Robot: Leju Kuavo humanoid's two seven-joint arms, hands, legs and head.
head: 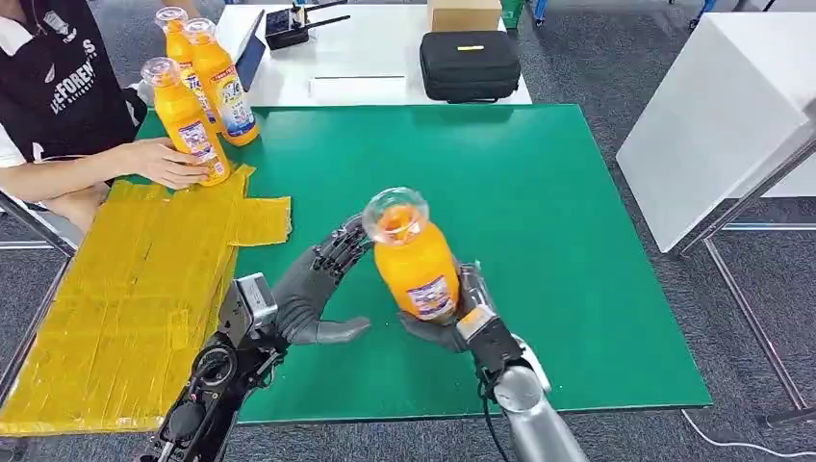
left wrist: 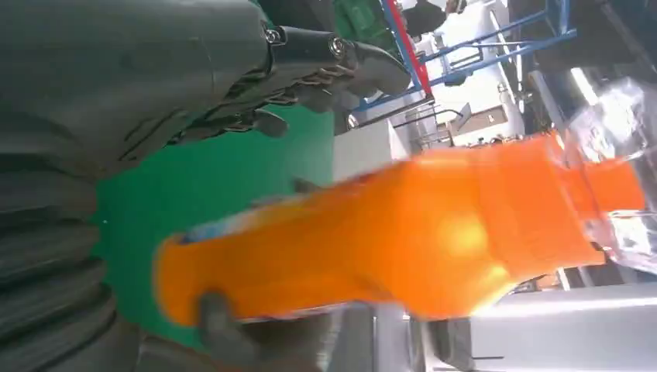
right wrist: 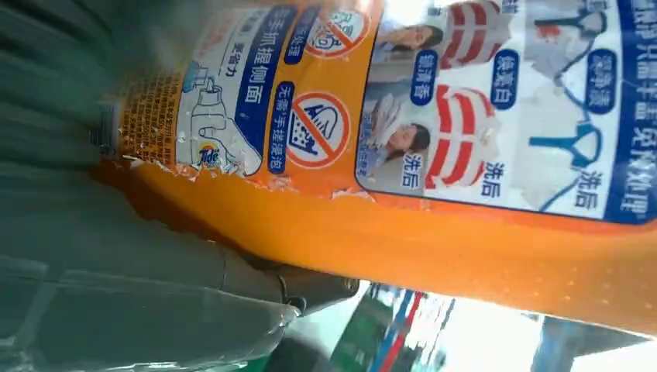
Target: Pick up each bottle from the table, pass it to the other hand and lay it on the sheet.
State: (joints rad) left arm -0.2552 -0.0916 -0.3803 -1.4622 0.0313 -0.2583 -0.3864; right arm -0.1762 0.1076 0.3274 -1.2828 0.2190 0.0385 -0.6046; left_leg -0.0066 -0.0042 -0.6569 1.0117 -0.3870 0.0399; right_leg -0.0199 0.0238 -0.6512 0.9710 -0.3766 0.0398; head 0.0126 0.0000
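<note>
While right hand [head: 460,318] grips bottle [head: 414,258] low on body, cap tilted toward camera, above green mat [head: 539,192] near front edge, left hand [head: 313,289] hovers just beside bottle's left, fingers spread, palm facing it, holding nothing. Right wrist view: bottle label [right wrist: 465,108] close against palm. Yellow sheet [head: 125,289] lies left of hands, overhanging table's left side. Open green room right and beyond. Far left: person's hand [head: 168,162] on one of three bottles [head: 197,91].
</note>
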